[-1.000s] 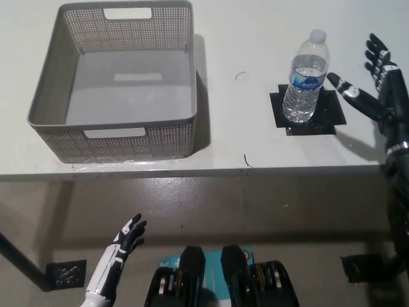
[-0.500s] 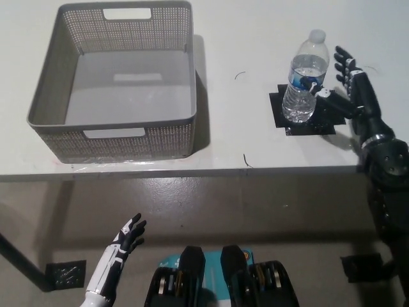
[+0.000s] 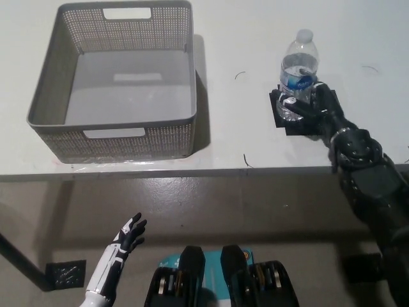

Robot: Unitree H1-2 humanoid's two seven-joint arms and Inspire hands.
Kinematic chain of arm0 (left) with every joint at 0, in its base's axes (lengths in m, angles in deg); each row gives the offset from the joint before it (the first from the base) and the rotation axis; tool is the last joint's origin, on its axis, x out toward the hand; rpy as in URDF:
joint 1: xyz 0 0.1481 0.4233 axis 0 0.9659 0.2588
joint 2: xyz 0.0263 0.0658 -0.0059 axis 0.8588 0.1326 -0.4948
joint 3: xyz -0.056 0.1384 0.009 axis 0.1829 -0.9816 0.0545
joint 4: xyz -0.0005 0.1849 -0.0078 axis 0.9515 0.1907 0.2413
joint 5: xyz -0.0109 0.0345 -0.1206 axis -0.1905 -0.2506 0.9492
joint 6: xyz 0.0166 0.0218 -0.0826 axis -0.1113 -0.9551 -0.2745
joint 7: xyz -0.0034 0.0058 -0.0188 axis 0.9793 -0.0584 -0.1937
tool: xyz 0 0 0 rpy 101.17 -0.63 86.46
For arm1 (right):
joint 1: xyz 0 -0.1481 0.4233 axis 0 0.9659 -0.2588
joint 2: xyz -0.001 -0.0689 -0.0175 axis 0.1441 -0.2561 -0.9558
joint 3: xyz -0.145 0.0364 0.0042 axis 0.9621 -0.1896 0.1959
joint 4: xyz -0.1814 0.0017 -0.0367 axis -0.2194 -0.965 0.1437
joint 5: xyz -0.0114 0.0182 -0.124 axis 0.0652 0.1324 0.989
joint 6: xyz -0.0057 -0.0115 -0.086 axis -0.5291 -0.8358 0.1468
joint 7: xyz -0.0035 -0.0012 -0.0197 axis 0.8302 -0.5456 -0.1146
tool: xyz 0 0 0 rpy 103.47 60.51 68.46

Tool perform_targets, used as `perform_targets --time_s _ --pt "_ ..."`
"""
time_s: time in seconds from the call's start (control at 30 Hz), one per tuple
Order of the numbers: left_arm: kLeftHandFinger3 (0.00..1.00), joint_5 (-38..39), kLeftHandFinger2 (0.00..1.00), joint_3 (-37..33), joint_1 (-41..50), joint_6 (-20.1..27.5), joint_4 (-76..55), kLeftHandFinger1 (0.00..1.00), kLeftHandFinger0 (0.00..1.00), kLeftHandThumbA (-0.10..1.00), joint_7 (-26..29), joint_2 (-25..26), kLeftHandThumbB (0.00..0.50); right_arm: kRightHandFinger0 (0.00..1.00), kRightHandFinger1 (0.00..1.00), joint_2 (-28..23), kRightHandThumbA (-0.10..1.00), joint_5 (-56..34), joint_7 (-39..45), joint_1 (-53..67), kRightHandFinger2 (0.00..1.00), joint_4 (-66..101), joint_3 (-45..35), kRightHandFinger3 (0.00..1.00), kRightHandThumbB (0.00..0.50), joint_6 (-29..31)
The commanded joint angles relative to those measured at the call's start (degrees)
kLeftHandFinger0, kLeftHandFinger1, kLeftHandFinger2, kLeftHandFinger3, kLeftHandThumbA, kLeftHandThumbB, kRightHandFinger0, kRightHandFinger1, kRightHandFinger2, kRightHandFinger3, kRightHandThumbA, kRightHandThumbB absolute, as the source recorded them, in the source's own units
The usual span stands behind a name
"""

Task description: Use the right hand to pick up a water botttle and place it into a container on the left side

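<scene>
Since the earlier frame the right hand (image 3: 311, 101) has come in from the bottle's right side and closed around the lower part of the water bottle (image 3: 298, 70). Fingers grasping the bottle, which stands upright on the black mat (image 3: 284, 123) on the counter (image 3: 255, 38). Step: grasp. Next, as I judge: lift clear, carry left over the basket (image 3: 48, 96), set down inside. Left hand (image 3: 130, 234) rests low, fingers spread, holding nothing.
</scene>
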Motion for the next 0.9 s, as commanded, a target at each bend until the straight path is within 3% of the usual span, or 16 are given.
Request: perform_targets --time_s 0.0,0.03,0.07,0.1,0.13,0.17,0.2,0.27,0.3,0.47,0.7,0.87 --pt "1.0 0.43 1.0 0.21 -0.82 1.41 -1.21 1.0 1.0 1.0 -0.25 0.58 0.361 1.0 1.0 0.99 0.59 -0.09 -0.38 -7.16 1.0 -4.27 -0.18 1.0 0.5 1.95" --pt "1.0 0.29 1.0 0.14 -0.8 1.64 -1.02 1.0 1.0 1.0 -0.26 0.65 0.361 1.0 1.0 1.48 0.48 -0.02 -2.58 -8.37 1.0 -5.66 -0.41 1.0 0.461 -0.58" --pt "1.0 0.32 1.0 0.11 -0.79 1.58 -1.08 1.0 1.0 1.0 -0.34 0.68 0.361 0.68 0.8 1.76 0.39 -0.32 -4.16 -9.21 0.94 -6.65 -0.87 1.0 0.443 -3.03" --pt "1.0 0.26 1.0 0.09 -0.85 1.59 -1.17 1.0 1.0 1.0 -0.33 0.71 0.361 0.36 0.47 2.0 0.22 -0.47 -6.47 -9.68 0.55 -7.41 -1.27 0.62 0.35 -3.78" --pt "1.0 0.28 1.0 0.11 -1.02 1.5 -1.27 1.0 1.0 1.0 -0.37 0.8 0.363 0.06 0.29 2.22 0.05 -1.02 -8.82 -9.89 0.49 -8.0 -2.09 0.34 0.322 -3.36" --pt "1.0 0.32 1.0 0.1 -1.04 1.29 -1.52 1.0 1.0 1.0 -0.45 0.88 0.365 0.0 0.26 2.35 -0.09 -1.61 -9.82 -9.82 0.55 -8.21 -2.84 0.3 0.261 -2.58" --pt "1.0 0.36 1.0 0.17 -1.25 1.13 -1.76 1.0 1.0 1.0 -0.54 1.08 0.366 0.0 0.27 2.57 -0.1 -2.35 -11.13 -9.63 0.59 -8.2 -3.9 0.39 0.191 -0.84" --pt "1.0 0.34 1.0 0.25 -1.57 0.94 -1.76 1.0 1.0 1.0 -0.53 1.27 0.37 0.0 0.35 2.53 -0.1 -2.15 -11.67 -9.52 0.65 -8.14 -4.29 0.58 0.154 0.43" --pt "1.0 0.42 1.0 0.31 -1.59 0.89 -1.81 1.0 1.0 1.0 -0.54 1.36 0.369 0.0 0.36 2.49 -0.1 -1.87 -11.97 -9.33 0.65 -7.91 -4.34 0.61 0.149 1.34" --pt "1.0 0.72 1.0 0.09 -1.0 0.97 -2.01 1.0 1.0 1.0 -0.86 1.71 0.374 0.01 0.4 2.54 -0.1 -0.85 -14.45 -9.03 0.71 -6.21 -4.36 0.71 0.138 3.63" --pt "1.0 0.35 1.0 0.03 -0.9 1.12 -1.73 1.0 1.0 1.0 -0.58 1.64 0.376 0.0 0.32 5.13 -0.1 0.71 -14.76 -12.24 0.74 0.86 -3.17 0.79 0.122 5.34" --pt "1.0 0.15 1.0 -0.31 -0.81 1.58 -1.37 1.0 1.0 1.0 -0.59 1.39 0.368 0.04 0.44 8.55 -0.1 2.67 -14.27 -13.2 0.84 9.49 -0.62 0.82 0.121 6.1"
